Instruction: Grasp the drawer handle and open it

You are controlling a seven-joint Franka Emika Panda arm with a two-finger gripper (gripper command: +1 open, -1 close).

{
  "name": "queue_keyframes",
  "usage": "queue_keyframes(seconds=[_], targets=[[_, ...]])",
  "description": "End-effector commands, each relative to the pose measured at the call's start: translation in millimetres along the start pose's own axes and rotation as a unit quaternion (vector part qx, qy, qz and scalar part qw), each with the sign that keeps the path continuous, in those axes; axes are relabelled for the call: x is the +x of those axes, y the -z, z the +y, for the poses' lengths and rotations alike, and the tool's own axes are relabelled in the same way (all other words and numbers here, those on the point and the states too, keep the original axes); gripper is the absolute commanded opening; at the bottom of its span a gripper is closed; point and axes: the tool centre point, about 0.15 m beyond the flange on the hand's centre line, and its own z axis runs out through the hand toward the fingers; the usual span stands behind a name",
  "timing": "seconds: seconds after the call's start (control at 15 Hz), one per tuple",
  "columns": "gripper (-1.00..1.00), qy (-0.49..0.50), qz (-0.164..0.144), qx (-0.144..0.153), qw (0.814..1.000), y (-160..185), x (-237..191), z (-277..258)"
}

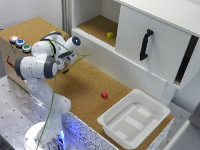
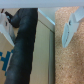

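In the exterior view the gripper [image 1: 65,68] is mostly hidden behind the arm's own links, so its jaws cannot be read. The wrist view shows one finger [image 2: 68,31], cut off by the edge, and a blurred dark cable [image 2: 24,47] beside it.

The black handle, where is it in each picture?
Exterior view: the black handle stands upright on the white door, toward the exterior view's right, high up.
Wrist view: the black handle is not in it; only one of the fingers shows over the cork.
Shared landmark: the cork tabletop, also seen in the wrist view.
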Motion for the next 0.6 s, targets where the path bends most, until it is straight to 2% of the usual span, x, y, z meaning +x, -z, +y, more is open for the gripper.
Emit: queue_keyframes(seconds=[0.0, 0.13, 0.27, 0.4, 0.53], targets=[[1.00, 0.022, -0.006, 0.032, 0.999, -14, 11, -13], [1.00, 0.024, -0.015, 0.025, 0.999, -20, 8, -18], [1.00, 0.024, -0.021, 0.007, 0.999, -23, 5, -22], [1.00, 0.020, -0.029, -0.025, 0.999, -27, 2, -22], [1.00, 0.014, -0.025, -0.034, 0.999, -27, -1, -22]])
